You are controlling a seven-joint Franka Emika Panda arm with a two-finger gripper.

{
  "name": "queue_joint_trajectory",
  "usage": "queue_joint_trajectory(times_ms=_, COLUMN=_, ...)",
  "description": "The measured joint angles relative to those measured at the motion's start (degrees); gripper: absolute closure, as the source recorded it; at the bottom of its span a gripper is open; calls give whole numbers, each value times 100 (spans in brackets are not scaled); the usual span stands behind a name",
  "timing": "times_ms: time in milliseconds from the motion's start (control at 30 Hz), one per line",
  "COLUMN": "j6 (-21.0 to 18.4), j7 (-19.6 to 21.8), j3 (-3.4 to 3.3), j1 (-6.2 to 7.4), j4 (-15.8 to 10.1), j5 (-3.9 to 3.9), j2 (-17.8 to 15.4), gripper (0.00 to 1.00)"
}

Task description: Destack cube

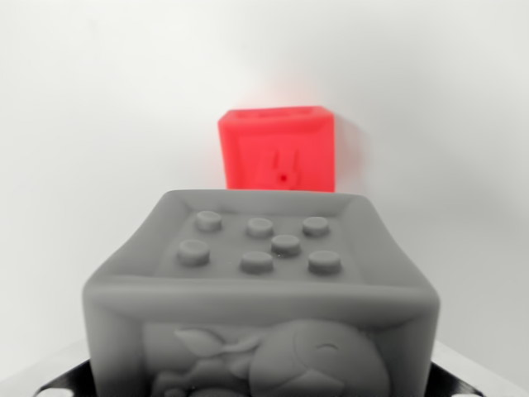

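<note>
Wrist view shows a grey cube very close to the camera, filling the lower half of the picture. Its top face is sunk a little inside a raised rim and carries seven round studs. Its front face has a moulded relief, a rounded figure with a leaf shape, cut off by the lower edge of the picture. Behind the grey cube, and apart from it, a red cube stands on the white surface. The red cube is upright, and its front face has a small raised figure, perhaps a rabbit, too small to tell for certain. No letters or brand can be read on either cube.

To the wrist view's left and right of both cubes the white surface is bare, with wide open room up to the picture's edges. At the lower corners, dark parts with white marks show beside the grey cube; they may belong to the gripper, but I cannot tell whether its fingers are spread or pressed on the cube.
</note>
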Motion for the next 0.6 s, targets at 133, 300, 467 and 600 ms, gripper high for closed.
queue_joint_trajectory(times_ms=133, j6=66, j7=148, j3=-8, j1=0, j4=-154, j5=10, j2=-100, gripper=100)
queue_joint_trajectory(times_ms=300, j6=153, j7=347, j3=-19, j1=0, j4=-351, j5=18, j2=-209, gripper=100)
queue_joint_trajectory(times_ms=467, j6=238, j7=540, j3=-30, j1=0, j4=-542, j5=28, j2=-315, gripper=100)
queue_joint_trajectory(times_ms=600, j6=299, j7=683, j3=-38, j1=0, j4=-684, j5=39, j2=-398, gripper=100)
